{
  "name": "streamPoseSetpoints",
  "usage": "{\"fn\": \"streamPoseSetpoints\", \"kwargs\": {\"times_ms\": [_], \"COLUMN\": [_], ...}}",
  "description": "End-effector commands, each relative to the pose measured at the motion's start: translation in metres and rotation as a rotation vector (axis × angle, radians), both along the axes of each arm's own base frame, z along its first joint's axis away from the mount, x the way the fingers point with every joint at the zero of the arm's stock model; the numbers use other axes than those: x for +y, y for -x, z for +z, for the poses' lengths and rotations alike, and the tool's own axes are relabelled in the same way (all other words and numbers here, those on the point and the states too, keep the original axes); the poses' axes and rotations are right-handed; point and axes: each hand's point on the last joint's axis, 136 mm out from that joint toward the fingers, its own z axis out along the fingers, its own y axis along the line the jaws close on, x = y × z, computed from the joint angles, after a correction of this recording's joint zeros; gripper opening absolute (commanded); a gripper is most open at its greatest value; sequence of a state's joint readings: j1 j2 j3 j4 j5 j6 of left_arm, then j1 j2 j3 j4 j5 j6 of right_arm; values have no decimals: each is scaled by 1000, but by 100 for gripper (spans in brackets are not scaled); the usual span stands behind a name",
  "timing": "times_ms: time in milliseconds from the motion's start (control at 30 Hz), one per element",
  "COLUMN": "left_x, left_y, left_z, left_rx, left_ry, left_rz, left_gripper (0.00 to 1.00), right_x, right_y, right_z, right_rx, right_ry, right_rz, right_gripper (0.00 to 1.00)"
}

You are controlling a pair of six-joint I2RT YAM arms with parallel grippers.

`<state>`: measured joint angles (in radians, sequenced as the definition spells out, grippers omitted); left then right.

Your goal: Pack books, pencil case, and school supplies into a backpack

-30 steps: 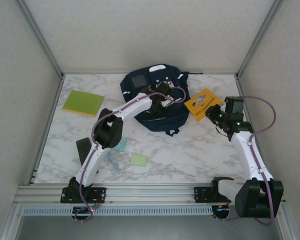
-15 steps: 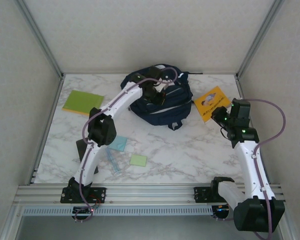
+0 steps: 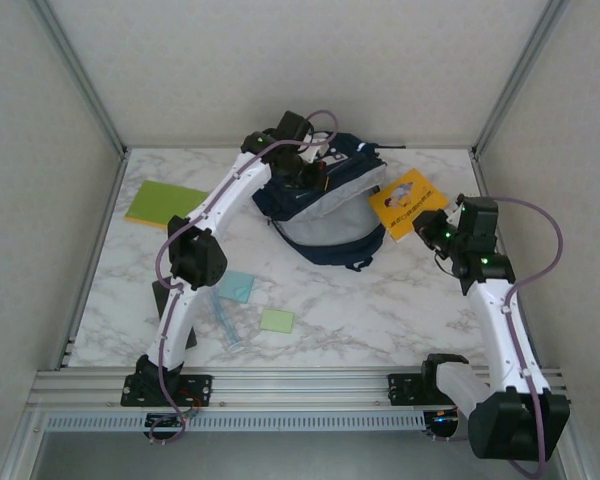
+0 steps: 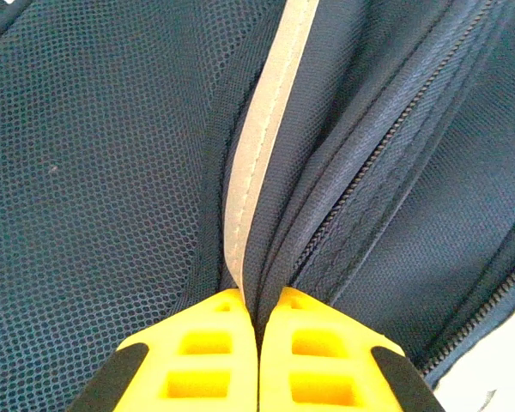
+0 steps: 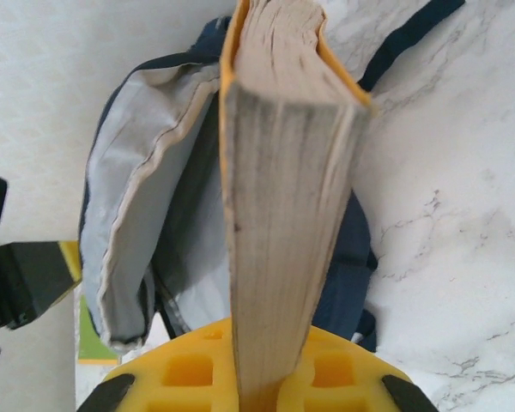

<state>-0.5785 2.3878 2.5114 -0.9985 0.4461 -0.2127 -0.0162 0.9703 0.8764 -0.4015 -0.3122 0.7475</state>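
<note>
The navy backpack (image 3: 332,243) lies at the back centre, its mouth pulled open on pale grey lining. My left gripper (image 3: 307,168) is shut on the backpack's top edge, pinching a fold of fabric (image 4: 266,215) beside the white trim stripe (image 4: 270,112) and holding it raised. My right gripper (image 3: 436,234) is shut on the orange-yellow book (image 3: 406,203), held flat just right of the opening; its page edge (image 5: 279,172) points toward the backpack (image 5: 137,206). The yellow-green book (image 3: 165,205) lies at the far left. The black pencil case (image 3: 162,297) is partly hidden behind my left arm.
A light-blue pad (image 3: 235,287), a pale-green pad (image 3: 276,320) and translucent blue sticks (image 3: 227,326) lie on the marble table in front of my left arm. White walls with metal frame posts close in the back and sides. Bare table (image 3: 380,310) lies at front centre.
My left gripper has risen and moved back with the backpack's top edge, opening the bag so grey lining shows. My right gripper has brought the orange-yellow book back left toward the opening.
</note>
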Motion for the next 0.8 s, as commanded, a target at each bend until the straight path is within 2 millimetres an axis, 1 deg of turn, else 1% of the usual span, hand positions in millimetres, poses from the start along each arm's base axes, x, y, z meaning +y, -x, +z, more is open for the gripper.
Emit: {"fn": "streamPoseSetpoints", "kwargs": {"times_ms": [0, 67, 167, 233, 300, 367, 500, 533, 633, 667, 733, 767], "left_x": [-9, -8, -8, -9, -12, -13, -13, -14, -16, -16, -17, -17], "left_y": [-10, -14, -17, -17, -15, -14, -13, -12, -8, -7, -5, -4], "left_z": [83, 94, 108, 115, 119, 121, 116, 116, 115, 115, 116, 116], "left_rx": [-87, -71, -54, -59, -50, -44, -28, -23, -14, -13, -11, -10], "left_ry": [230, 284, 347, 368, 392, 405, 396, 395, 393, 394, 394, 393], "left_rz": [6, 13, 20, 18, 10, 6, 5, 3, -5, -7, -9, -11], "left_gripper": [0, 0, 0, 0, 0, 0, 0, 0, 0, 0, 0, 0], "right_x": [11, 20, 38, 54, 71, 87, 119, 128, 146, 149, 149, 150], "right_y": [-2, -7, -19, -29, -40, -52, -84, -92, -115, -121, -137, -142], "right_z": [60, 59, 45, 36, 31, 31, 14, 9, -16, -23, -46, -54], "right_rx": [-180, -188, -180, -183, -210, -247, -264, -264, -233, -235, -206, -190], "right_ry": [-32, -104, -203, -246, -268, -286, -336, -347, -376, -378, -362, -352], "right_rz": [54, 81, 112, 137, 164, 189, 231, 243, 255, 248, 212, 203], "right_gripper": [0, 0, 0, 0, 0, 0, 0, 0, 0, 0, 0, 0]}}
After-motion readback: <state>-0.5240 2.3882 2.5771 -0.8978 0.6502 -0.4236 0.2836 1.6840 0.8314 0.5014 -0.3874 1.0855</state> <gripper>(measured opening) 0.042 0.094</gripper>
